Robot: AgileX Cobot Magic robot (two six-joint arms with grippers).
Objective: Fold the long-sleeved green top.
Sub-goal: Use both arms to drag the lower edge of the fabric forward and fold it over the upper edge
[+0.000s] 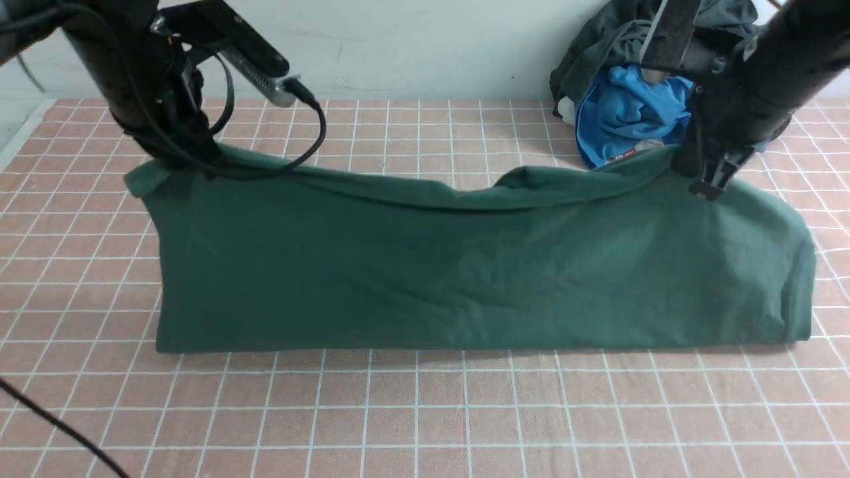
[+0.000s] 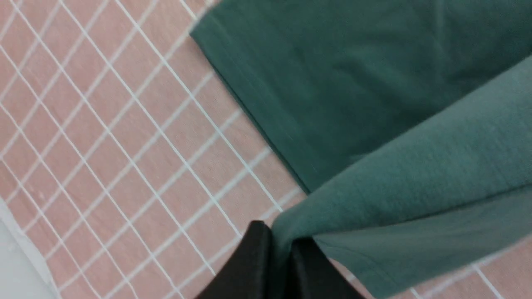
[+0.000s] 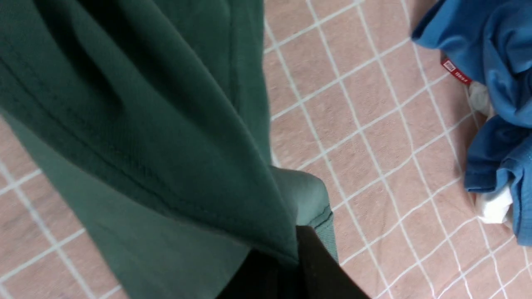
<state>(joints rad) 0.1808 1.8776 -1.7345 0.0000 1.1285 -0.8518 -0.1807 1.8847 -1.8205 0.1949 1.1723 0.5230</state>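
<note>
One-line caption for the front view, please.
Left gripper and right gripper pinch the green top by its far edge, lifted over the checked tablecloth; a clothes pile lies far right.

Worktop [image 1: 425, 425]: pinkish cloth with white grid lines, fills the lower and middle frame. Wall [image 1: 412, 46]: plain off-white, faint scuffs, runs across the top. Heap of dark and blue clothes [image 1: 617, 113] at upper right, against wall. Lighting even, shadows soft.
</note>
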